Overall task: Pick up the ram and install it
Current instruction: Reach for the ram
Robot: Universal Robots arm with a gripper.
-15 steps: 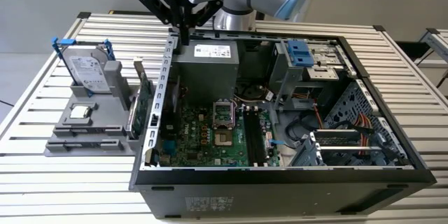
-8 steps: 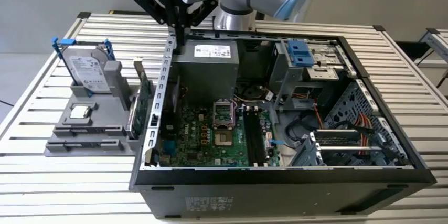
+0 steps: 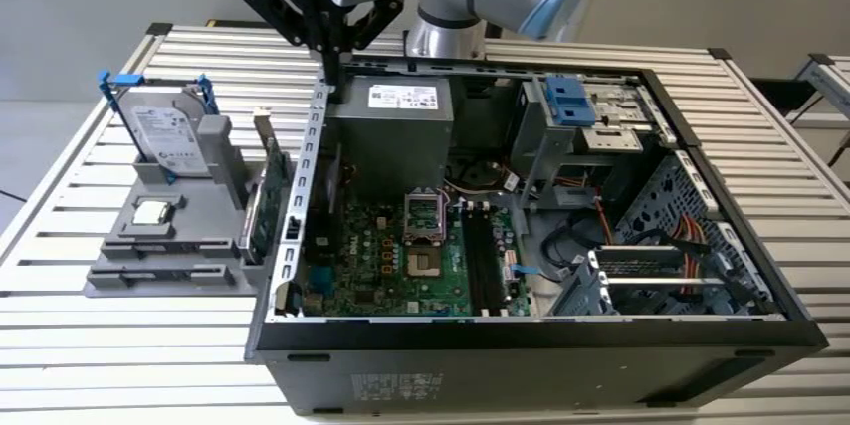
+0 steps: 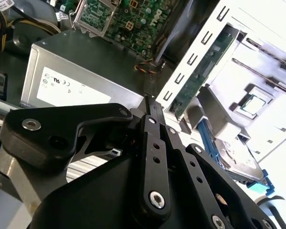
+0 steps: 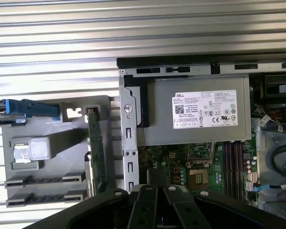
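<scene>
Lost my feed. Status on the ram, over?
Pincer shut, no ram in it. Hovers by case wall. Green card stands just outside that wall.

The open computer case [image 3: 531,333] on the tabletop [image 3: 133,345] is being viewed obliquely from above in the exterior view. In both wrist views, its power supply [image 5: 200,112] is being looked down on closely, past the claw [image 4: 151,104].

The ram [image 3: 330,87] — thin, dark — stands upright in the holder tray.
</scene>
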